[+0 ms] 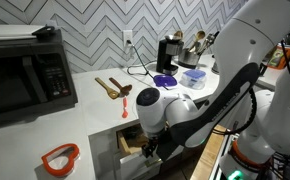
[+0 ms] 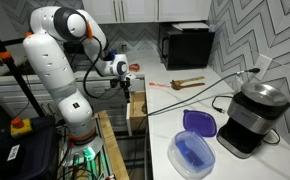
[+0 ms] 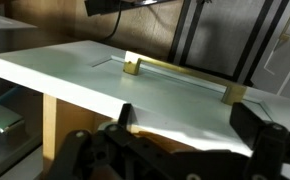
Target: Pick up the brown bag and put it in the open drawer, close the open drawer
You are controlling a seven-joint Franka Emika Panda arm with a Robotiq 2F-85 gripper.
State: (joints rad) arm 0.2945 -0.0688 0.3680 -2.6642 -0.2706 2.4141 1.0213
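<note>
The gripper (image 3: pixel 175 150) has its black fingers spread wide, holding nothing. Before it lies a white drawer front (image 3: pixel 95 75) with a recessed panel and a slim brass bar handle (image 3: pixel 181 75).

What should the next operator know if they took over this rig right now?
Tool: open and empty, facing the white front of the drawer near its handle.
Brown bag: not clearly visible. A brownish shape inside the drawer in an exterior view may be it; cannot confirm.
Done: possibly the bag placement.
Left: verify the bag, then push the drawer shut; it stands open.
</note>
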